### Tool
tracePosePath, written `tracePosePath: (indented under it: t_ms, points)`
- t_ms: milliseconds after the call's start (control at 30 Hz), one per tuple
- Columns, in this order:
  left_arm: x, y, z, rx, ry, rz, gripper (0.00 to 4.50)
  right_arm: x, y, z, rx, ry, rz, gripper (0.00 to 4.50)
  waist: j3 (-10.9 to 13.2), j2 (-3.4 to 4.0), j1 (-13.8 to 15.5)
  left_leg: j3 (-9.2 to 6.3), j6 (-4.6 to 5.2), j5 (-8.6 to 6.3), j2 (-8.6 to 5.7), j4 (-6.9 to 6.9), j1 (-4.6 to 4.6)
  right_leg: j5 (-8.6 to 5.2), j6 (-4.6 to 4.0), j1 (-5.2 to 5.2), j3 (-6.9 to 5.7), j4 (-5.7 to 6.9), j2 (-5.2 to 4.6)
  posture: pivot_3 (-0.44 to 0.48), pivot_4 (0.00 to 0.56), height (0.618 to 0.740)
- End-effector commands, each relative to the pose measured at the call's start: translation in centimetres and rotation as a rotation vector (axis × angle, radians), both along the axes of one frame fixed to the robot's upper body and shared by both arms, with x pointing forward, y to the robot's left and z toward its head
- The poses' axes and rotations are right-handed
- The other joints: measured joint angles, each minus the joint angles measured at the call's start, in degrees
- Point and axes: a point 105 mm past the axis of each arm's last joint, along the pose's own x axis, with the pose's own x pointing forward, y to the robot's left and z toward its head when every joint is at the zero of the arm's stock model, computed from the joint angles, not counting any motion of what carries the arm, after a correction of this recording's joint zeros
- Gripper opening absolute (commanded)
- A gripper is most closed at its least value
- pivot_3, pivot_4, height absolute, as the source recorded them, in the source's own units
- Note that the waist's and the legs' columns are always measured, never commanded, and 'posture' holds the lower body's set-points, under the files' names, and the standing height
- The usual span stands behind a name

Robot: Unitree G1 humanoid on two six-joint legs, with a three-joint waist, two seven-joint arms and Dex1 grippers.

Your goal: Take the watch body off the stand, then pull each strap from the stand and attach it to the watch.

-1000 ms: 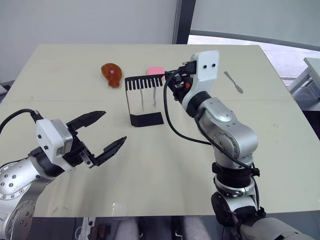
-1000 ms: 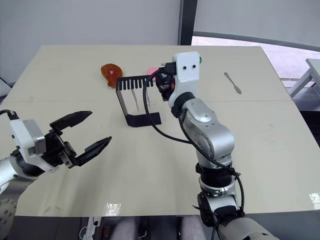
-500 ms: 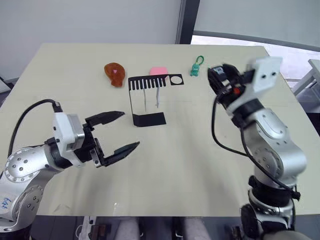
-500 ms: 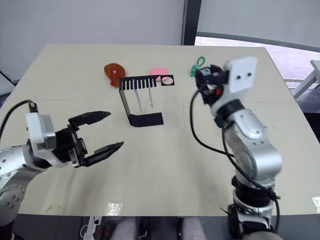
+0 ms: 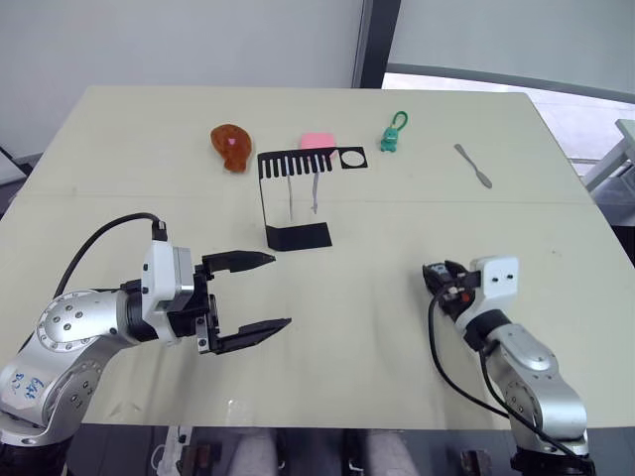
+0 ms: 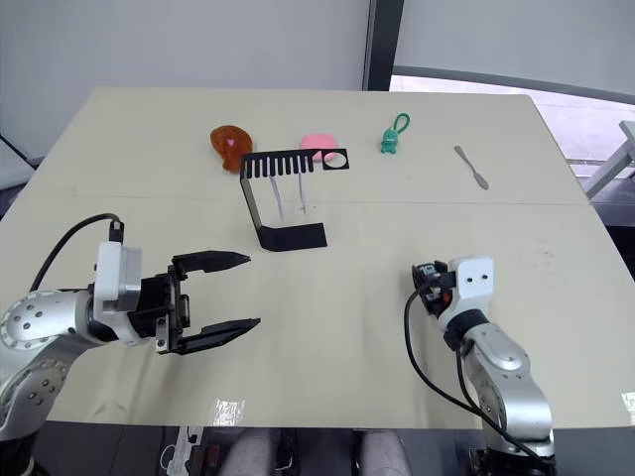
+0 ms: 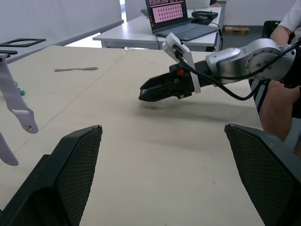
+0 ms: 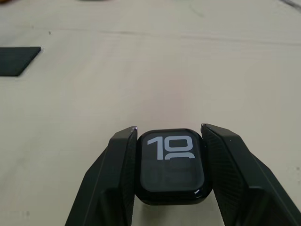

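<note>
Carrying the watch body [image 8: 170,165] clamped between its fingers, the right gripper [image 5: 438,279] has dropped from beside the stand [image 5: 295,194] to the near right tabletop, while the left gripper [image 5: 260,292] waits wide open and empty, probably for the straps [image 5: 302,186].

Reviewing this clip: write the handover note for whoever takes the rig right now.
Right tool: shut on the watch body, low over the near right table.
Left tool: open, empty, near left.
The stand is mid-table; both straps hang from its comb.
Done: watch body is off the stand.
Left: pull each strap and attach it to the watch body.
</note>
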Motion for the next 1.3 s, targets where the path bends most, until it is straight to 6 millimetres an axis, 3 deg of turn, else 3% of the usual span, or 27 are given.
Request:
tracePosePath:
  t_ms: [33,233,567,767,967,1033,1133,1167,1233,1300]
  points:
    - [-0.3,-0.1,0.3,-0.002,-0.008,-0.026,4.5,-0.2,0.0,-0.4,-0.004,-0.022,0.028,1.67,0.0,0.0,0.07,-0.01,-0.01,0.01,0.02,0.0,0.01,0.0,0.0,0.0,0.0,0.01,0.01,0.0,0.15,0.74]
    - [-0.2,-0.2,0.4,-0.001,-0.008,-0.023,4.5,0.0,0.1,-1.7,0.035,-0.005,0.051,1.67,-0.01,-0.01,0.06,-0.02,-0.02,0.01,0.02,0.0,0.02,0.0,0.0,0.0,0.03,0.03,0.02,0.0,0.15,0.74]
    - [0.8,0.3,1.5,-0.039,-0.073,0.043,4.5,-0.2,0.7,-1.7,0.088,0.0,0.139,1.67,-0.03,-0.05,0.11,-0.02,-0.02,0.01,0.03,0.02,0.04,0.0,0.0,0.02,0.04,0.06,0.03,0.0,0.15,0.74]
    - [1.5,1.4,1.6,-0.036,-0.079,0.085,4.5,-0.4,-0.4,0.6,0.038,-0.071,0.19,4.46,-0.03,-0.05,0.18,-0.02,-0.02,0.01,0.02,0.04,0.04,0.0,0.0,0.02,0.04,0.08,0.03,0.0,0.15,0.74]
    - [1.6,3.0,0.8,-0.019,-0.058,0.147,4.5,-2.2,-1.4,3.2,-0.038,-0.102,0.292,4.46,-0.03,-0.05,0.25,-0.02,-0.01,0.01,0.01,0.05,0.03,0.0,0.0,0.02,0.04,0.08,0.02,0.0,0.15,0.74]
    - [1.6,3.8,0.5,-0.01,-0.056,0.181,4.5,-3.0,-2.2,3.8,-0.083,-0.097,0.319,4.46,-0.03,-0.05,0.24,-0.02,-0.01,0.0,0.02,0.04,0.04,0.0,0.0,0.02,0.03,0.07,0.03,0.0,0.15,0.74]
    - [1.9,5.2,0.6,-0.049,-0.049,0.262,4.5,-3.6,-5.0,4.3,-0.18,-0.091,0.278,4.46,-0.03,-0.06,0.35,-0.02,0.01,-0.01,0.01,0.06,0.03,0.0,0.0,0.04,0.02,0.06,0.02,0.0,0.15,0.74]
    - [2.1,6.4,0.6,-0.073,-0.044,0.327,4.5,-3.8,-7.4,4.2,-0.269,-0.081,0.242,4.46,-0.03,-0.05,0.39,-0.02,0.02,-0.01,0.01,0.08,0.03,0.0,0.0,0.05,0.01,0.05,0.02,0.0,0.15,0.74]
    - [2.3,7.8,0.5,-0.097,-0.038,0.399,4.5,-4.2,-10.0,4.1,-0.372,-0.066,0.214,4.46,-0.03,-0.05,0.41,-0.01,0.08,-0.04,-0.05,0.12,0.07,0.0,0.01,0.11,0.01,0.03,0.0,0.0,0.15,0.74]
    - [2.6,12.4,-0.9,-0.036,-0.053,0.593,4.5,-4.5,-14.9,5.0,-0.44,-0.082,0.109,4.46,-0.04,-0.05,0.17,-0.02,0.08,-0.04,-0.06,0.12,0.09,0.0,0.01,0.13,-0.01,0.02,0.01,0.0,0.15,0.74]
